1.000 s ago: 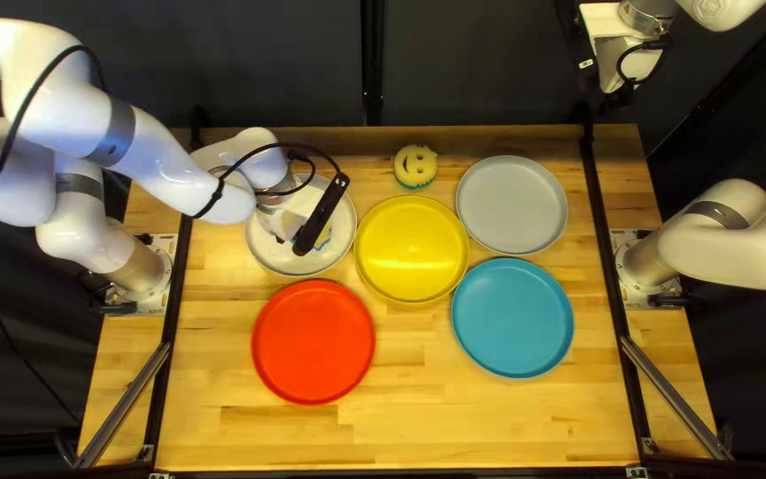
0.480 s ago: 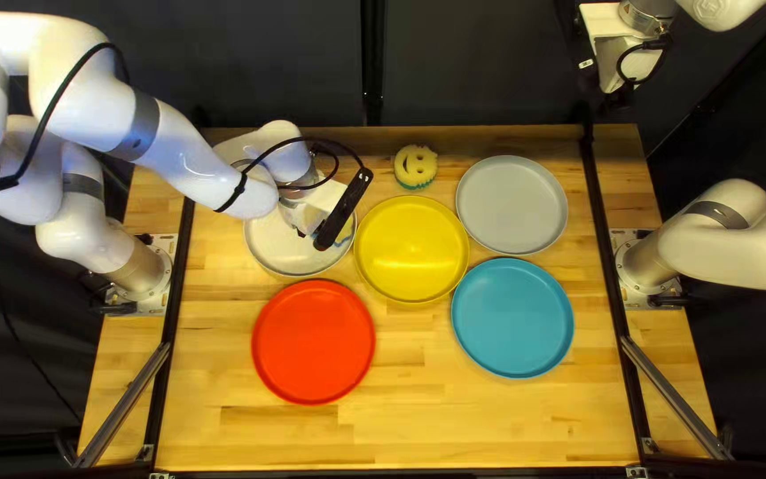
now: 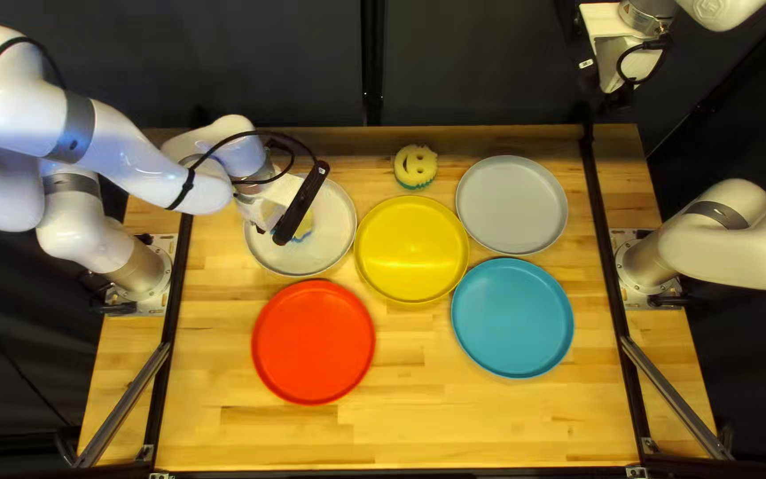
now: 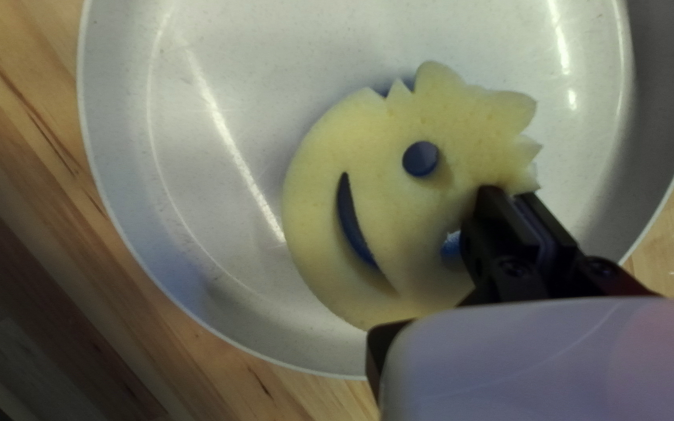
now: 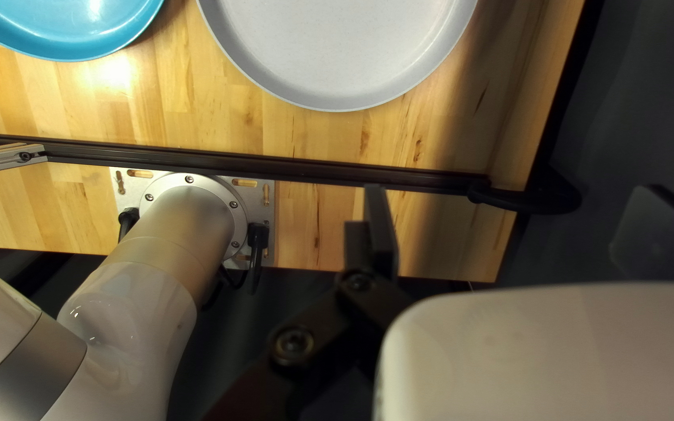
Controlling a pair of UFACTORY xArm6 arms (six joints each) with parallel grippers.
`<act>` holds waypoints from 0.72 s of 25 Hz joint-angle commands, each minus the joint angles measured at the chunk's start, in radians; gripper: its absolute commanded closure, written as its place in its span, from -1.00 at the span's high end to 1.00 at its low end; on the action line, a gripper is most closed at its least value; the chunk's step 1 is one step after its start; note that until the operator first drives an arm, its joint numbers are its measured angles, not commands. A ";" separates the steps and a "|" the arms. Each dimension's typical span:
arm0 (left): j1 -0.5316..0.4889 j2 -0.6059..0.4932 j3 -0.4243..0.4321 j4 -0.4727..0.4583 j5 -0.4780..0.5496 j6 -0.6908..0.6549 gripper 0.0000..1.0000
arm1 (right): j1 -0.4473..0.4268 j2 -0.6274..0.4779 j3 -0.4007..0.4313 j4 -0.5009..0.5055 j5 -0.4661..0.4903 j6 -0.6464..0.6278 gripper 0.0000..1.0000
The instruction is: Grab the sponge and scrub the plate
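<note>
One smiley sponge, yellow on top and blue below, lies face up inside the white plate in front of my left arm's base — my left gripper pinches it by the spiky edge, right beside an eye hole, fingers close together. Sponge looks flat on the plate's floor, and the rim shows around it. My right gripper hangs past the table's far edge at the right of the top left view, with nothing seen in its grip; its wrist view has one finger set wide, the other dark at the right edge. Other plates on the table: yellow plate just beside the white one, red plate nearer the near edge, grey plate and blue plate farther right — plus a second sponge, yellow over green, behind the yellow plate.
</note>
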 commanded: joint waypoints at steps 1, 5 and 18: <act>0.034 0.065 -0.061 -0.010 0.003 0.046 -1.00 | 0.000 0.000 0.000 0.000 0.000 0.000 1.00; 0.046 0.114 -0.102 -0.022 -0.001 0.076 -1.00 | 0.000 0.000 0.000 0.000 0.000 0.000 1.00; 0.089 0.070 -0.024 -0.014 0.006 0.112 -1.00 | 0.000 0.000 0.000 0.000 0.000 0.000 1.00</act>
